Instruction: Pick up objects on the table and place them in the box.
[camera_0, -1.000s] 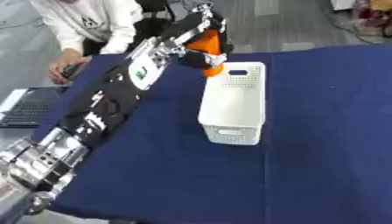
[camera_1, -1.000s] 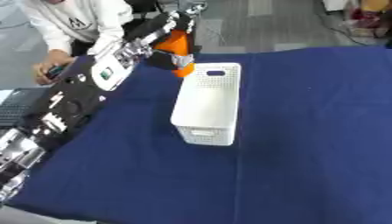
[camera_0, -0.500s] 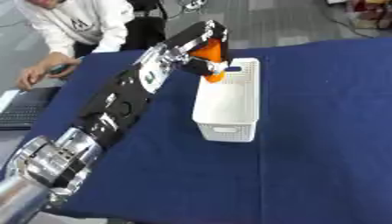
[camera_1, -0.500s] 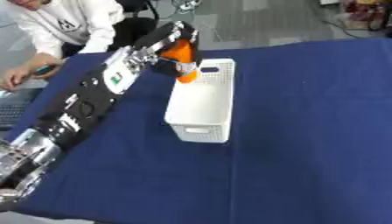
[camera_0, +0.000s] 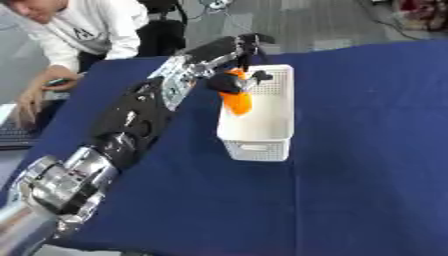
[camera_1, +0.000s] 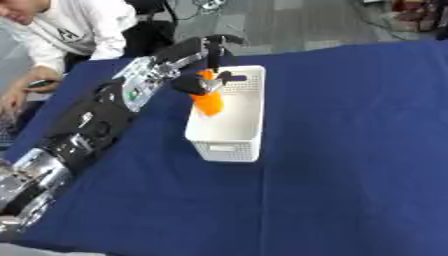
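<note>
Left hand (camera_0: 234, 60) over the white box's (camera_0: 256, 136) far end, open, releasing an orange object (camera_0: 236, 100) dropping long-axis down into the box mouth.

navy-blue tablecloth (camera_0: 367, 150), grey floor (camera_0: 297, 22) beyond – dark chair (camera_0: 162, 35) at far edge

Desk (camera_0: 350, 165) covered in dark blue cloth, matt, faintly creased. Box (camera_0: 262, 131) looked white plastic, smooth, walls perforated in fine grid. Orange object (camera_0: 236, 101) looked smooth, slightly glossy, likely plastic. Left robot hand (camera_0: 234, 81) was silver metal and matt black; arm shells black with glossy sheen, joints bare silver metal near lower corner.
</note>
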